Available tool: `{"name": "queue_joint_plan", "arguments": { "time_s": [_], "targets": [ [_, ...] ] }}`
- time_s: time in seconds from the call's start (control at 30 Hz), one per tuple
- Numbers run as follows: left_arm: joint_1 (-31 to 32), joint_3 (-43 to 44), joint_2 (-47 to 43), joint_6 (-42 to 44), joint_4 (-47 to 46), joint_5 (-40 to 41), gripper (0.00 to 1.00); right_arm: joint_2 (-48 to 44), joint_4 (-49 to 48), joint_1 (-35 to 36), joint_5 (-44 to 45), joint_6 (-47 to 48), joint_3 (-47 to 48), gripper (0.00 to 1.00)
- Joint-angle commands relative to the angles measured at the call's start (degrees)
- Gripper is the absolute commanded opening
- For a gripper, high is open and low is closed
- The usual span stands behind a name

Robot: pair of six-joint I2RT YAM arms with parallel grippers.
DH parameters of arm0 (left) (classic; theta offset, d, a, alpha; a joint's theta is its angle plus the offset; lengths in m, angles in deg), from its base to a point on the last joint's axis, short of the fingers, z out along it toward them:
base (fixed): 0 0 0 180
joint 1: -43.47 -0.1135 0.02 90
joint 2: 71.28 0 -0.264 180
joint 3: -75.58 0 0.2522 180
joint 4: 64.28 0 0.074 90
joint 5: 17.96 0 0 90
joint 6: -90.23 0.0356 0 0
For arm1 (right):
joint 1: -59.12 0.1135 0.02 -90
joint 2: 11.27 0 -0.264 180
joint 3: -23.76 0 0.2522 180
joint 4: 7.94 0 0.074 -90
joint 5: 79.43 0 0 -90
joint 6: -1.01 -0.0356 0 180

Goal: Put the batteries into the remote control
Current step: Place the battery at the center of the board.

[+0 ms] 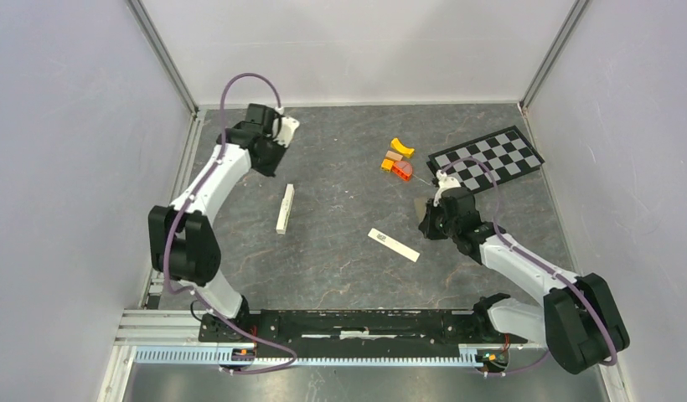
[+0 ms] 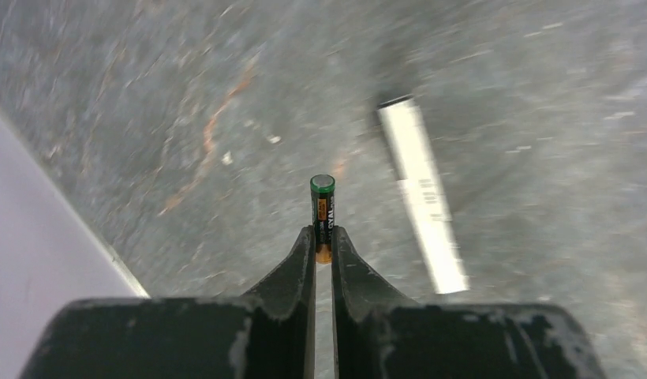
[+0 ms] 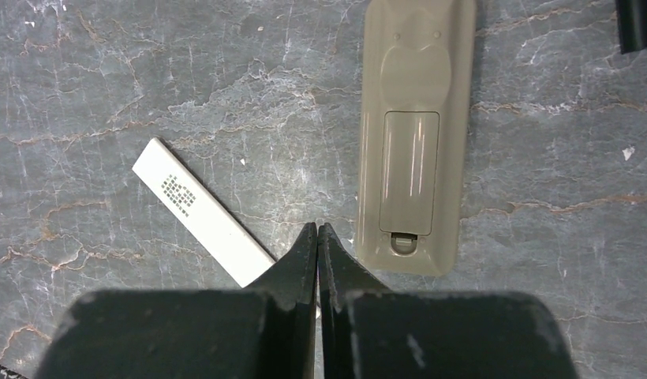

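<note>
By my reading the job is at an early stage. The left gripper [image 2: 323, 237] is clamped on the lower end of one small dark cylindrical battery [image 2: 322, 207] with a green rim and an orange label. The battery sticks out past the fingertips and is held off the grey marbled table [image 1: 340, 276], near its far left corner. The slim rectangular remote control [image 3: 415, 95] lies with its grey-tan plastic back up on the right arm's side, well apart from that battery. Its long rectangular battery cover [image 3: 410, 170] sits flush in place (the small tab at its near end shows no gap), so nothing can be loaded yet. No other batteries show in any view. What is left, as I judge it, is to take the cover off, carry the battery across, seat it, then find and seat the rest.

The right gripper [image 3: 317, 230] hovers with its fingers pressed together on nothing, just beside the remote control's near end. A flat printed white bar [image 3: 200, 212] lies just beside the remote control, and a second white bar [image 1: 285, 208] lies nearer the left arm. Both lie roughly on the route the battery would cross. A cluster of orange and yellow plastic blocks [image 1: 397, 157] and a black-and-white checkered board [image 1: 485, 161] sit beyond the remote control, out of the way.
</note>
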Motion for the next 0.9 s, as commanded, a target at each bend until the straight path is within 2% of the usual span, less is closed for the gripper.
{"name": "queue_joint_plan", "arguments": {
  "time_s": [0.0, 0.13, 0.27, 0.37, 0.47, 0.53, 0.63, 0.87],
  "targets": [
    [7.9, -1.1, -7.1, -11.0, -1.6, -2.0, 0.02, -2.5, -2.4, -0.1, 2.0, -1.2, -1.5, 0.03],
    [18.1, -2.0, -7.6, -15.9, -1.6, 0.1, 0.02, -3.6, -2.3, -0.2, 2.6, -1.6, -1.7, 0.05],
    [26.6, -3.6, -4.9, -27.9, -2.9, 4.0, 0.02, -4.1, -2.1, -0.1, 4.1, -1.6, -1.7, 0.05],
    [32.3, -4.8, -2.1, -34.2, -3.0, 3.5, 0.02, -4.7, -2.2, -0.2, 4.6, -1.4, -2.0, 0.07],
    [37.8, -9.4, -2.9, -39.3, -8.7, 9.0, 0.02, -5.6, -2.4, -0.1, 4.6, -1.4, -2.3, 0.08],
    [38.5, -11.0, -2.8, -46.0, -10.3, 8.9, 0.02, -6.2, -2.6, -0.1, 4.7, -1.8, -2.7, 0.09],
    [39.0, -11.5, -0.3, -50.9, -11.1, 4.6, 0.02, -6.6, -2.6, -0.1, 4.7, -2.8, -3.2, 0.1],
    [40.0, -15.4, 5.9, -57.7, -16.2, 8.8, 0.02, -8.0, 0.4, -0.2, 6.6, -3.8, -2.6, 0.08]
  ]
}}
